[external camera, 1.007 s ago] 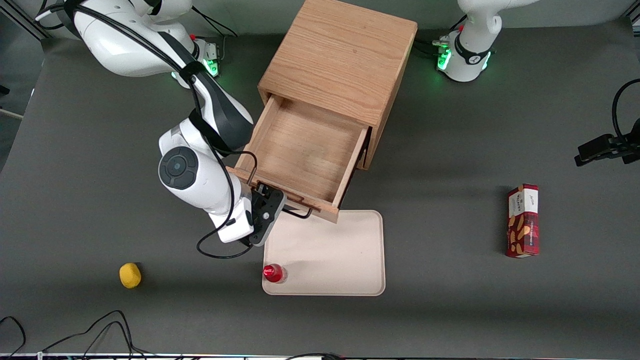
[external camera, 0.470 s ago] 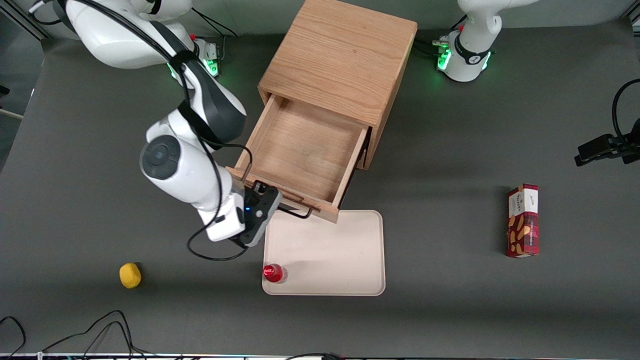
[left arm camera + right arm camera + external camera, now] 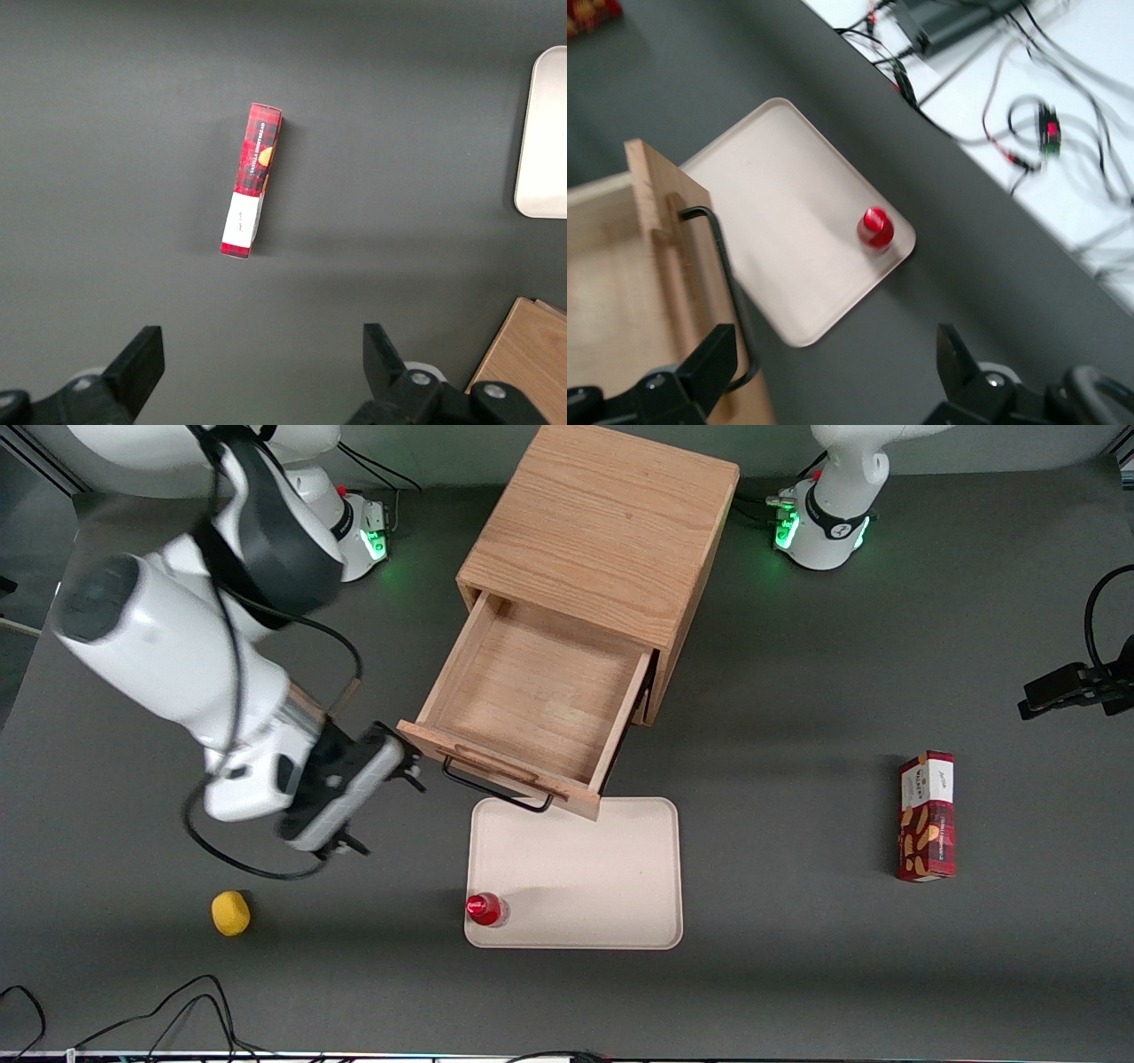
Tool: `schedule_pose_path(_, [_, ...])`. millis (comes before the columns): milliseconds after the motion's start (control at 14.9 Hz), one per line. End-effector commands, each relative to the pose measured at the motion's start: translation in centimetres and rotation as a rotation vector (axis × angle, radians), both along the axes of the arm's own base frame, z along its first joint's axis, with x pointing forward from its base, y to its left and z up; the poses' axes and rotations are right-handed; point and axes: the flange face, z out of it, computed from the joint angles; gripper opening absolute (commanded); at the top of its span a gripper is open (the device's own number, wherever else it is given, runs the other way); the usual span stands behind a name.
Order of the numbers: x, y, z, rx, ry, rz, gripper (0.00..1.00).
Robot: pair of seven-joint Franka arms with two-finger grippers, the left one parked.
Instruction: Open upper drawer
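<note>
1. Right arm reaches high over the table toward the working arm's end, forearm slanting down toward the cabinet (image 3: pixel 602 531); gripper (image 3: pixel 383 802) sits just beside the front corner of the upper drawer (image 3: pixel 532 695), off its black handle (image 3: pixel 496 786)
2. Gripper fingers (image 3: pixel 709 367) spread apart, nothing between them, no contact with handle or drawer front
3. Upper drawer is pulled well out of the cabinet toward the front camera, plain wooden inside showing, nothing in it; its front edge overhangs the edge of the tray (image 3: pixel 602 886)
4. Tray lies flat on the table in front of the cabinet, nearer the camera; small red-capped bottle (image 3: pixel 485 909) stands upright at the tray corner nearest the camera on the working arm's side
5. Yellow ball (image 3: pixel 230 913) on the table nearer the camera than the gripper, well apart from the tray; red snack box (image 3: pixel 927 816) lies toward the parked arm's end
6. Bottom drawer hidden under the open one; arm is motion-blurred in the front view
</note>
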Motion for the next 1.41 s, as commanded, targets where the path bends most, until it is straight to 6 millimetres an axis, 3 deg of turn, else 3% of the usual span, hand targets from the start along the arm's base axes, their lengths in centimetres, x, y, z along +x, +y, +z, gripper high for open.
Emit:
schedule_pose_path(0, [-4.4,-7.3,1.4,0.078,0.141,-0.31,1.0])
schedule_pose_path(269, [-7.5,-12.7,2.1,-0.041,0.29,-0.619,1.0])
schedule_pose_path(470, [-10.2,-14.6,2.0,-0.189,0.356,-0.7,1.0])
schedule_pose_path(604, [-11.4,-15.9,3.0,-0.221,0.35,-0.727,1.0])
schedule_pose_path(873, [-12.1,-16.8,3.9,-0.278,0.345,-0.734,1.0])
schedule_pose_path(1007, [-11.9,-18.7,3.7,-0.263,0.359,-0.763,1.0])
schedule_pose_path(1343, [-11.8,-18.9,3.9,-0.258,0.351,-0.765,1.0])
